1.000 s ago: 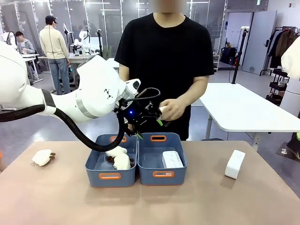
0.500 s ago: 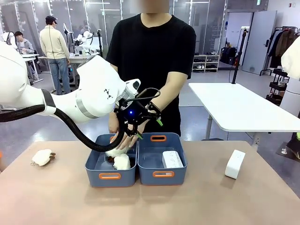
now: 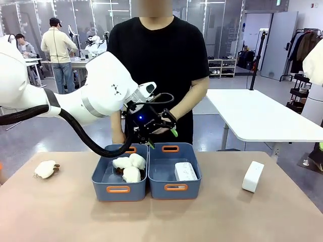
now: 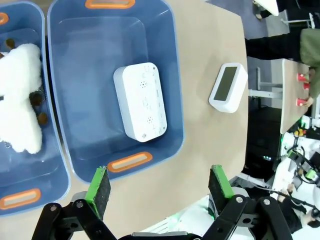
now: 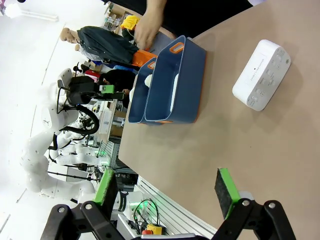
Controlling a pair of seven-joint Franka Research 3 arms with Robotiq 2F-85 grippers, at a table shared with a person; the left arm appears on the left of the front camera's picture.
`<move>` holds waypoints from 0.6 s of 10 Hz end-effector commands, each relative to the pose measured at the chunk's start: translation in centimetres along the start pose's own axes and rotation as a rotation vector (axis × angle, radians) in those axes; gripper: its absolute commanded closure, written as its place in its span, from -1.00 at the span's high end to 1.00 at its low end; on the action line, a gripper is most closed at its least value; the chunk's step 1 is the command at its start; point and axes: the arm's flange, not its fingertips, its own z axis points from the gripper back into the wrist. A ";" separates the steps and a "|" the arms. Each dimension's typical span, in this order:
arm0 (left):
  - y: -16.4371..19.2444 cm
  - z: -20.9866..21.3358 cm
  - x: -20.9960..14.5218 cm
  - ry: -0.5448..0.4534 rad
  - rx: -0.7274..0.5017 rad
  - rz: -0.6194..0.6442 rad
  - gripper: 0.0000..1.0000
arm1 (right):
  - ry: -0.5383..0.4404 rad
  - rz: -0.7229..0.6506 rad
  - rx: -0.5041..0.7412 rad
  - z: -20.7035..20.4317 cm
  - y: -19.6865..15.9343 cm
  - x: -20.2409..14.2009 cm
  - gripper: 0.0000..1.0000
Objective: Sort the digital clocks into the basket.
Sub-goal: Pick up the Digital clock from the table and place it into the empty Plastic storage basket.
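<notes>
One digital clock (image 3: pixel 185 171) lies inside the right blue-grey basket (image 3: pixel 174 187), seen from above as the clock (image 4: pixel 142 102) in the basket (image 4: pixel 165 60). A second digital clock (image 3: pixel 252 176) stands on the table to the right, apart from the bins; this clock (image 4: pixel 228 87) (image 5: pixel 261 75) lies on bare tabletop. My left gripper (image 3: pixel 159 128) (image 4: pixel 159 184) hovers open above the far rims of the two bins with nothing between its fingers. My right gripper (image 5: pixel 166 190) is open over the table, well short of the loose clock.
The left bin (image 3: pixel 118 189) holds white plush toys (image 3: pixel 129 166). Another plush (image 3: pixel 45 169) lies on the table at far left. The person stands at the far edge, hands (image 3: pixel 166 126) just behind my left gripper. A white table (image 3: pixel 262 116) stands behind at right.
The person reached down into the left bin, left one more plush there and drew the hands back up. My left gripper shifted slightly up and right, staying open.
</notes>
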 end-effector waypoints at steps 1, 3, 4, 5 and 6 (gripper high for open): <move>1.1 1.6 -0.5 0.024 -0.040 -0.015 1.00 | -0.007 0.007 0.011 -0.1 0.2 0.1 1.00; 1.2 1.7 -0.7 0.026 -0.043 -0.011 1.00 | -0.007 0.007 0.011 -0.1 0.2 0.1 1.00; 1.5 2.0 -0.7 0.025 -0.056 -0.004 1.00 | -0.007 0.007 0.011 -0.1 0.2 0.1 1.00; 2.2 3.2 -0.7 0.032 -0.101 0.004 1.00 | -0.007 0.007 0.011 -0.1 0.2 0.1 1.00; 4.6 5.8 -0.8 0.055 -0.211 -0.013 1.00 | -0.007 0.007 0.011 -0.1 0.2 0.1 1.00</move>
